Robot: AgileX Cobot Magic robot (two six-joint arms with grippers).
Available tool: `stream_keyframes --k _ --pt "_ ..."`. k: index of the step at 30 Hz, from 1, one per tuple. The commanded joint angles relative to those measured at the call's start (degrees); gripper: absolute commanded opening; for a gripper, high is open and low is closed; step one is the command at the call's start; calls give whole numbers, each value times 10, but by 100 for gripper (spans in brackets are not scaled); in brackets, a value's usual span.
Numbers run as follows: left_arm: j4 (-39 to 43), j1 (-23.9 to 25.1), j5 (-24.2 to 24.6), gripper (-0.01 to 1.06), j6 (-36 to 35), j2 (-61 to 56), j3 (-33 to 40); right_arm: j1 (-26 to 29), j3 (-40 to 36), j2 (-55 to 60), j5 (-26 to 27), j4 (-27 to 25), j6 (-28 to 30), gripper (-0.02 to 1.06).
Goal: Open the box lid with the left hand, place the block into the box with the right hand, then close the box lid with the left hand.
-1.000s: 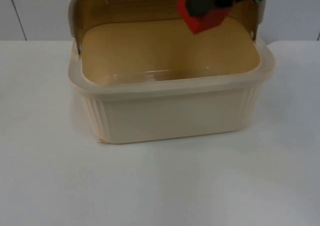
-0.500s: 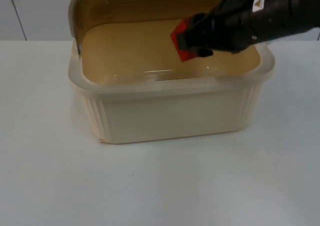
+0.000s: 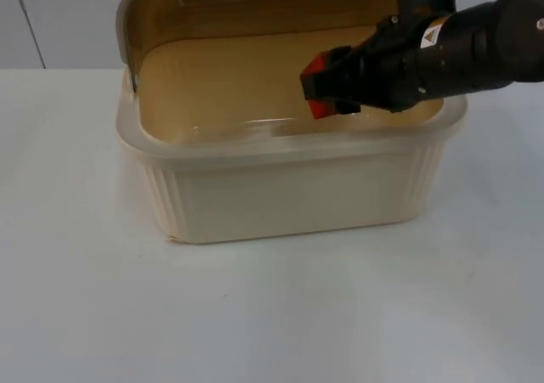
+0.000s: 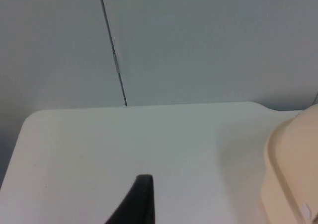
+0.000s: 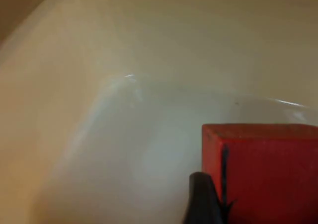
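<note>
Table top (image 3: 76, 315), white, bearing a large cream ribbed plastic box (image 3: 289, 192) at frame centre; its lid (image 3: 221, 9) stands open at upper centre. Right gripper (image 3: 327, 86), reaching in from upper right, pinches a small red block (image 3: 319, 81) over the box's cavity, right of middle, just inside the near rim. Left gripper (image 4: 141, 204) waits off beside the box; fingers' state cannot be told. Risk: a release this close to the rim may bounce the block against the near wall.
</note>
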State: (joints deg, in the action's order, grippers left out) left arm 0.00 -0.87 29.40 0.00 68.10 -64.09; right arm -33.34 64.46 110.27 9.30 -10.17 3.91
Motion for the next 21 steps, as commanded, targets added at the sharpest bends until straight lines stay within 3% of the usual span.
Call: stream_keyframes --k 1,6,8,10,11,14,21 --pt "4 2 1 105 0 -1 -5 3 0 -1 23 -24 44 2" --pt "4 2 1 105 0 0 -5 3 0 -1 27 -24 55 17" --pt "4 2 -1 105 0 0 -5 3 0 -1 29 -24 55 33" --pt "4 2 -2 105 0 0 -5 3 0 2 32 -24 55 59" --pt "4 2 -2 105 0 0 -5 3 0 2 32 -24 55 59" --pt "4 2 -2 105 0 0 -5 3 0 3 28 -24 55 102" --pt "4 2 -2 105 0 0 -5 2 0 -5 -9 -23 54 105"
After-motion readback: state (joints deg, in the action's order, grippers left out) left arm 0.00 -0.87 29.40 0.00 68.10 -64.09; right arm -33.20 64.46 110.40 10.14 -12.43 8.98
